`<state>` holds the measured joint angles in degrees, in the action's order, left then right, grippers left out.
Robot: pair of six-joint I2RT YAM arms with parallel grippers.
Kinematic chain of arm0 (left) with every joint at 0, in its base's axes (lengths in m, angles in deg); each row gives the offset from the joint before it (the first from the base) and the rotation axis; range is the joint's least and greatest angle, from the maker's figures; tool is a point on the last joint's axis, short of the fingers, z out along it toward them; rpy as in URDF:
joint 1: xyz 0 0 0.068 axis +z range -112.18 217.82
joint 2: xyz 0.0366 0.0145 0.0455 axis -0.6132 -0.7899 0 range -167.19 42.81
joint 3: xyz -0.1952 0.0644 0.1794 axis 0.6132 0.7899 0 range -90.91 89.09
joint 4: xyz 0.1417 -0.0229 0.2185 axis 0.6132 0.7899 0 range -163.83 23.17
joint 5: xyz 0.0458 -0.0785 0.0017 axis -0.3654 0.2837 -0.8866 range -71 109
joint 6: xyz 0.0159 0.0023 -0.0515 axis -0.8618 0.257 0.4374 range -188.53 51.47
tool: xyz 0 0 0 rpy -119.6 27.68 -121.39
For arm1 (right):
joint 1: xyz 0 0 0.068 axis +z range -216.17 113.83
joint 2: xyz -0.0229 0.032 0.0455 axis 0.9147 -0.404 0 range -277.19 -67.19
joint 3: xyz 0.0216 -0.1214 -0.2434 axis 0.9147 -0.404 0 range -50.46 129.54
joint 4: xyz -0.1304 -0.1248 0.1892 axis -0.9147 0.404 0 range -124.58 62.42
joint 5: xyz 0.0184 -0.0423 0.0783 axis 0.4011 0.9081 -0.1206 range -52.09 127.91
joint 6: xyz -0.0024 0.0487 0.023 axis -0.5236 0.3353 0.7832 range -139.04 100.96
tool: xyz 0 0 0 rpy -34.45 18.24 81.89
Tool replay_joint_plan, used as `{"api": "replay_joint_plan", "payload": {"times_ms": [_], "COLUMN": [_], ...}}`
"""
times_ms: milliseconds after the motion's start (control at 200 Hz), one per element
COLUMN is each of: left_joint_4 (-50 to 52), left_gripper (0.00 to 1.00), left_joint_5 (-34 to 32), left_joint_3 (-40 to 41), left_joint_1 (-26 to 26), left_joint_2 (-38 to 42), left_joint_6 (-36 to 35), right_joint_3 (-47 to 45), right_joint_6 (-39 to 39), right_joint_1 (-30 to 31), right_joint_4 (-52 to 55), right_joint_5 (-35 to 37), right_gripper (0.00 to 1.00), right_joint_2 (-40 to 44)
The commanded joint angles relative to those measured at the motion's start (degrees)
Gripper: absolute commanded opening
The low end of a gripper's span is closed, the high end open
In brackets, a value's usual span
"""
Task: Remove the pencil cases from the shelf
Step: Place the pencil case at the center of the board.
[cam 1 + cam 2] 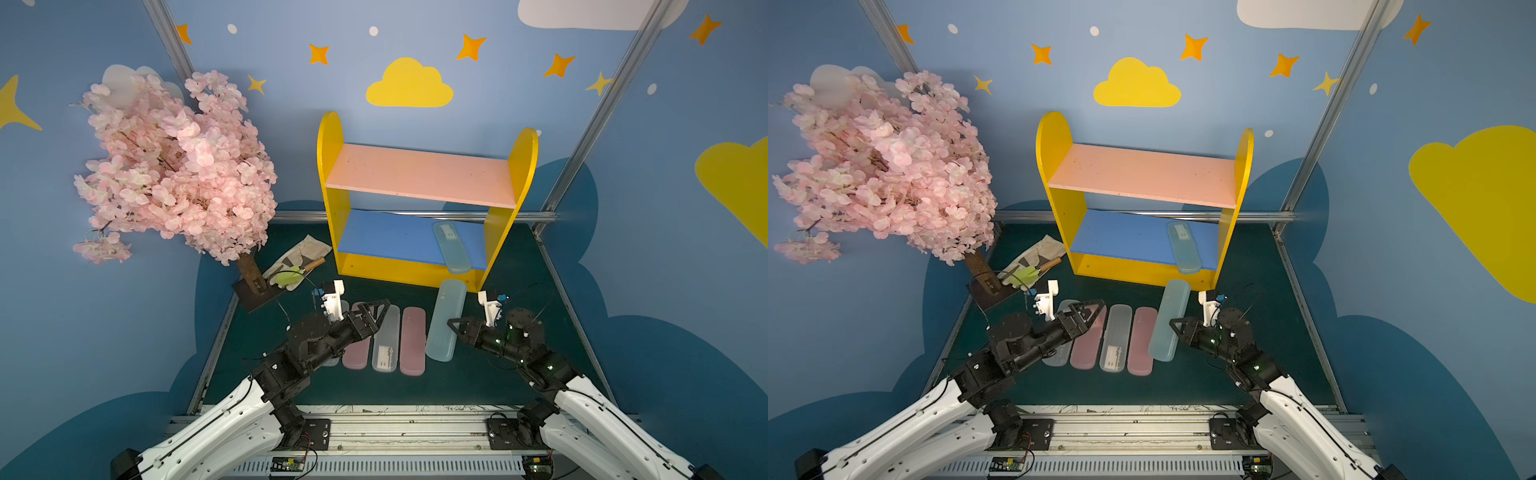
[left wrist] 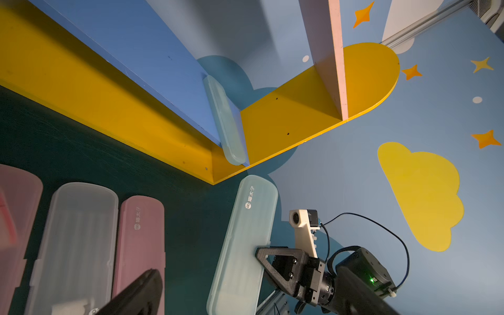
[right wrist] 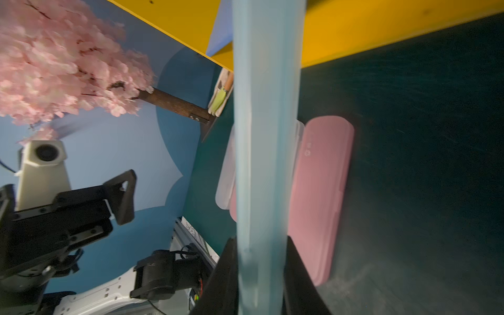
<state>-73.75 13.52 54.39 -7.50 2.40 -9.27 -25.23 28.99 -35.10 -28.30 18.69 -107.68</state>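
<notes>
One case (image 1: 451, 247) on shelf (image 1: 419, 174); five cases (image 1: 412, 340) before it.

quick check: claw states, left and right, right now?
left claw: open, holding nothing.
right claw: closed on the pale blue pencil case.

The shelf (image 1: 330, 149) is yellow, pink and blue; the pencil cases (image 1: 412, 340) pink, frosted white and pale blue.

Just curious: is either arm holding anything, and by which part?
Right tool pinches a blue case by one long edge; left tool holds nothing.
</notes>
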Motion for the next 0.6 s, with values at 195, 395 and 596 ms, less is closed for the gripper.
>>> {"api": "replay_joint_plan", "payload": {"times_ms": [195,395,596], "left_joint_4": [-0.9,-1.7,-1.6], "left_gripper": [1.0,1.0,1.0], "left_joint_5": [-0.9,-1.0,-1.1], "left_joint_3": [2.7,3.6,3.8], "left_joint_1": [0.1,0.1,0.1], "left_joint_2": [-1.3,-1.6,-1.5], "left_joint_6": [-1.9,-1.1,-1.1], "right_joint_3": [-5.6,-4.6,-2.6], "right_joint_6": [-3.7,-4.5,-6.1], "right_joint_1": [-6.6,-10.2,-11.9], "right_joint_4": [-2.0,-3.8,-6.1], "right_joint_5": [-11.2,-16.5,-21.1], "right_gripper": [0.1,0.1,0.1], "right_joint_2": [-4.3,-11.2,-19.0]}}
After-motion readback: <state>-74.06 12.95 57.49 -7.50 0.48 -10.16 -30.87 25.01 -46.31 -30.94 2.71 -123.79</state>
